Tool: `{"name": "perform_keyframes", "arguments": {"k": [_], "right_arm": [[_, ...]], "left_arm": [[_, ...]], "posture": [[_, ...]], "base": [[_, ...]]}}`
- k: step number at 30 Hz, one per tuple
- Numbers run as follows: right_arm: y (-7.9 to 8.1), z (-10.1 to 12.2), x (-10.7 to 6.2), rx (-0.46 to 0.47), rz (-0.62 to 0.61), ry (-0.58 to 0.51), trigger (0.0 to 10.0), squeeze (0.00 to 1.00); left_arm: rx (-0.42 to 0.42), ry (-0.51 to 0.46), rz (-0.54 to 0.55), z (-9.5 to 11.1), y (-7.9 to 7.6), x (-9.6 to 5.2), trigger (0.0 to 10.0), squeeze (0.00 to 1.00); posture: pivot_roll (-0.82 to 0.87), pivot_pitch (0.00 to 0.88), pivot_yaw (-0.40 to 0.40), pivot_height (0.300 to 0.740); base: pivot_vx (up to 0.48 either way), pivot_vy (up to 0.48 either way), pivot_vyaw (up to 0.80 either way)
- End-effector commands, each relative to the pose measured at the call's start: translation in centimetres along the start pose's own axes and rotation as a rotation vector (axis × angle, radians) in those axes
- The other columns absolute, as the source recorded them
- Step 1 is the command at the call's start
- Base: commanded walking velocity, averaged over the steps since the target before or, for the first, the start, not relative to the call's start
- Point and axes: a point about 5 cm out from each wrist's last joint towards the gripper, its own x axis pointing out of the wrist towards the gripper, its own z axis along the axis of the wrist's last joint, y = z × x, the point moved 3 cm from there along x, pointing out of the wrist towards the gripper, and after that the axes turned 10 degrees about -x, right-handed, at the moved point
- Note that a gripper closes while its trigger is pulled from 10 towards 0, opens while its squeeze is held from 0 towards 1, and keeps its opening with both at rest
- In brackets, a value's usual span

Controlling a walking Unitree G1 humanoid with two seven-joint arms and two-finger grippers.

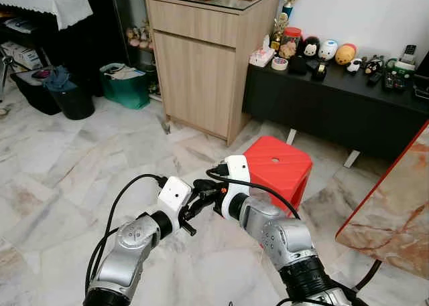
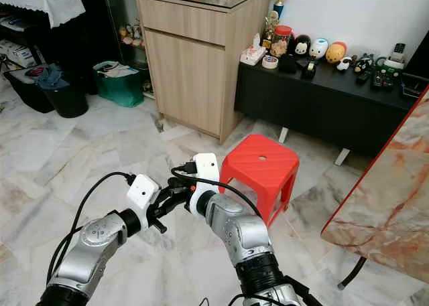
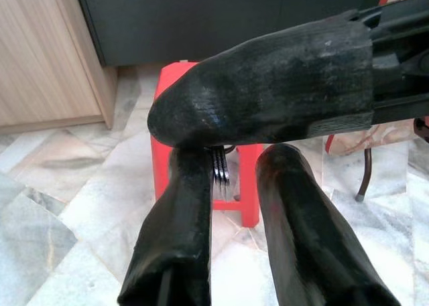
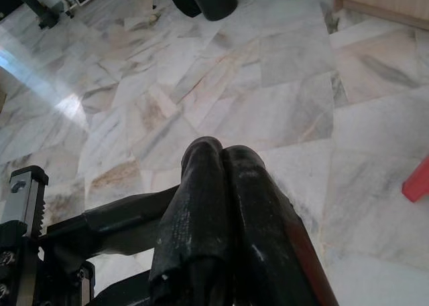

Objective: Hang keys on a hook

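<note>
- Two pincers meet above the marble floor (image 1: 80, 159), in front of the red stool (image 1: 278, 167).
- Left pincer (image 3: 231, 185): its fingers (image 3: 175, 232) stand apart, with a gap between them.
- Keys (image 3: 220, 166): a small stack of metal blades hangs in that gap, close against one left finger and directly under the right pincer's tip. Whether the blades touch the finger cannot be told.
- Right pincer (image 4: 221, 152): its two fingers are pressed together at the tip. It crosses over the left pincer, and the keys hang from its closed tip.
- Wooden cabinet (image 1: 201, 58) stands beyond the stool, beside a low black desk (image 1: 335, 105) carrying small toys.
- Marble-topped desk (image 1: 395, 199) edges in on the right.
</note>
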Motion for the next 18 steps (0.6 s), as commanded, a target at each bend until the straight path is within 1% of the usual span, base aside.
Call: {"name": "perform_keyframes", "arguments": {"k": [1,18], "right_arm": [[1.71,0.26,0.72,0.016,0.038,-0.016,10.0,0.0],[1.5,0.12,0.78,0.016,0.028,-0.017,10.0,0.0]], "left_arm": [[-0.019,0.005,-0.031,0.03,-0.46,0.31,0.0,0.0],[-0.022,0.006,-0.024,0.05,-0.37,0.25,0.0,0.0]], "posture": [[0.11,0.014,-0.061,0.74],[0.11,0.018,-0.059,0.74]], "base": [[0.0,0.0,0.0],[0.0,0.0,0.0]]}}
